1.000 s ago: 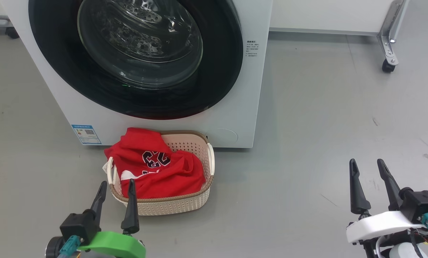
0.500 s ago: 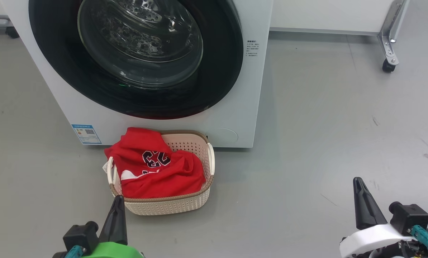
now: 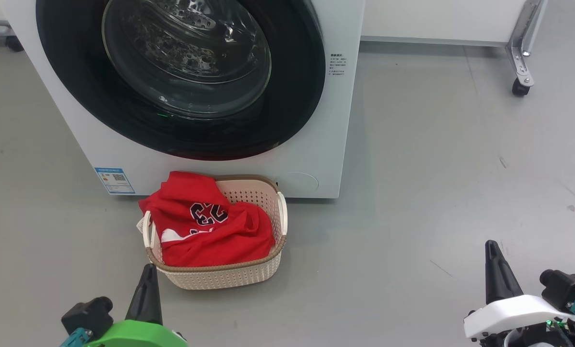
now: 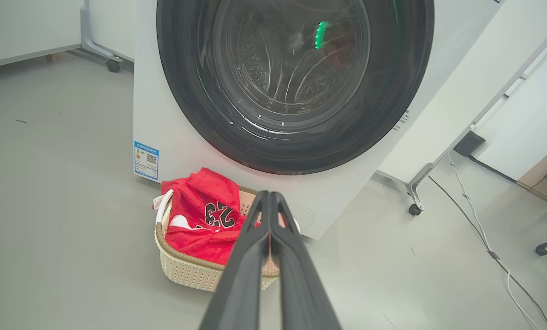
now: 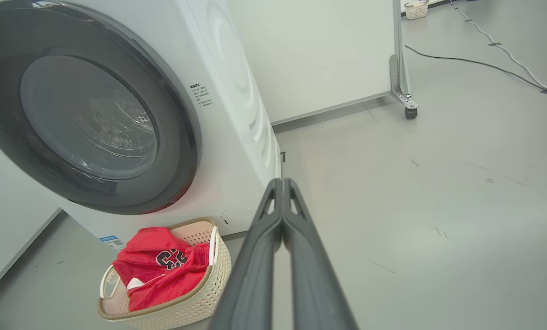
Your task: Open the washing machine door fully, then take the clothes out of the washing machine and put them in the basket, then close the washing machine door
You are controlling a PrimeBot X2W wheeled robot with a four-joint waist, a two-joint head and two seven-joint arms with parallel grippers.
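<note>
Head view: saw washing machine door [image 3: 186, 62] closed on washing machine [image 3: 316, 159]; clothes [image 3: 210, 231] heaped in basket [image 3: 229, 277], just before washing machine.
Left wrist view: found left gripper [image 4: 269, 201] pinched together, holding nothing.
Right wrist view: found right gripper [image 5: 282, 188] likewise pinched, empty.

Count: 1 washing machine [image 3: 326, 144], 1 door [image 3: 297, 96], 1 basket [image 3: 220, 279] with 2 white handles [image 3: 282, 214], 1 blue sticker [image 3: 114, 180]. Red clothes [image 3: 229, 236]: one heap, 1 numbered jersey showing; piece count unclear.
</note>
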